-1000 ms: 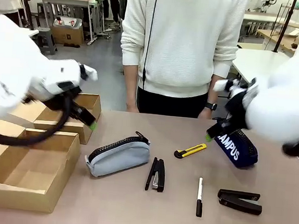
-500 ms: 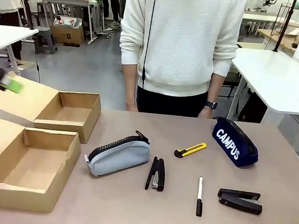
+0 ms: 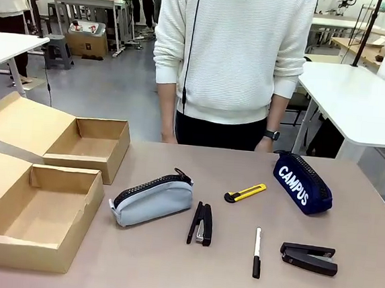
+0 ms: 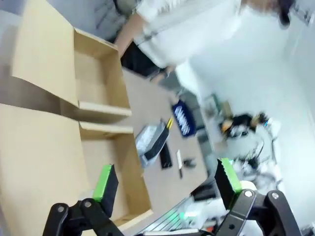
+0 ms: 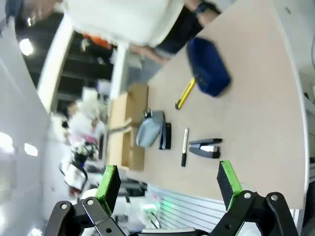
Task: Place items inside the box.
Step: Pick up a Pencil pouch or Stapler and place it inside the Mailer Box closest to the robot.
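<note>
Both pincers are wide open with nothing in them. The left pincer (image 4: 166,179) hangs high up, drawn back from the two cardboard boxes, and the right pincer (image 5: 167,181) sits well above the surface (image 3: 167,280) on the stapler side. So I'd say we're at the very start, with nothing packed yet. All the stationery lies loose: the grey-blue zip pouch (image 3: 152,200) is nearest the open box (image 3: 21,254), with a black stapler (image 3: 201,223) just beside it. Then come the yellow-and-black utility knife (image 3: 245,193), the black-and-white marker (image 3: 257,252), the other stapler (image 3: 308,258) and the navy "CAMPUS" pouch (image 3: 302,182) off to the right. The next move probably means dropping down onto one item. The soft pouch looks like the easy grab, the skinny marker the fiddly one. A person in a white sweater (image 3: 234,53) stands at the far edge.
</note>
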You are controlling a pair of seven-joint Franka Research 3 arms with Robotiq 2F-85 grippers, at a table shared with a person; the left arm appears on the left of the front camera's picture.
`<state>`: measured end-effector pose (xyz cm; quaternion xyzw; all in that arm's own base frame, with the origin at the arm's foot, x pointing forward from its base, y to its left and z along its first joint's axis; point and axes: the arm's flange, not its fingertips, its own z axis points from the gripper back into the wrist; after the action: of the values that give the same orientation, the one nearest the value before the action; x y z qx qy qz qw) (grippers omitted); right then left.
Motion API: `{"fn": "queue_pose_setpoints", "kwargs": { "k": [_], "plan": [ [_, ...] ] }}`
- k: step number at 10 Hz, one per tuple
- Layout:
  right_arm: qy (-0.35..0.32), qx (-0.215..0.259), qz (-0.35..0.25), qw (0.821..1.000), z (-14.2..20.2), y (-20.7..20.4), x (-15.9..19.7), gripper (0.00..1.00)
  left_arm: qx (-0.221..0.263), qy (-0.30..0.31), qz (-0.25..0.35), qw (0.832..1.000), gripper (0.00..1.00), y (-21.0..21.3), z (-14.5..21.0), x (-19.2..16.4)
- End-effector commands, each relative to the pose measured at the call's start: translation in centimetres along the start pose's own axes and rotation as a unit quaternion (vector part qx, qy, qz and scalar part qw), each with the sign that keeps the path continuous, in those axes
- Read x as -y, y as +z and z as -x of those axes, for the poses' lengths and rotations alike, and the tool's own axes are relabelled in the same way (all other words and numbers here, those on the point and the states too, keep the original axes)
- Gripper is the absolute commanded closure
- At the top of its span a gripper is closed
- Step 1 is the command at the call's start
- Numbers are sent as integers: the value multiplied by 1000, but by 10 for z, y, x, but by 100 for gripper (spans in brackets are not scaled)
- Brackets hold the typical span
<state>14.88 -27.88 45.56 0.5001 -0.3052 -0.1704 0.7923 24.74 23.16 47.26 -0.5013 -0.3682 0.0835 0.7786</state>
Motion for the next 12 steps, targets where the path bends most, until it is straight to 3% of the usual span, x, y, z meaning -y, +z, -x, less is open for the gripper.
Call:
{"fn": "queue_pose_setpoints", "kwargs": {
  "k": [1, 2, 8, 10, 11, 12],
  "plan": [
    [-11, 37, 13, 999, 23, -39, 24, 0, 48, -4, 6, 999, 0, -35, 20, 11],
    [0, 0, 0, 1000, 0, 0, 0, 0, 0, 0, 0, 1000, 0, 0, 0, 0],
    [-13, -6, 5, 1000, -2, -5, -1, 0, 0, 0, 0, 1000, 0, 0, 0, 0],
    [89, -58, 97, 990, -13, -71, -66, 0, 0, 0, 0, 1000, 0, 0, 0, 0],
    [154, -104, 114, 976, -14, -102, -98, 0, 0, 0, 0, 1000, 0, 0, 0, 0],
    [158, -167, 115, 967, -15, -110, -106, 0, 0, 0, 0, 1000, 0, 0, 0, 0]
  ]
}}
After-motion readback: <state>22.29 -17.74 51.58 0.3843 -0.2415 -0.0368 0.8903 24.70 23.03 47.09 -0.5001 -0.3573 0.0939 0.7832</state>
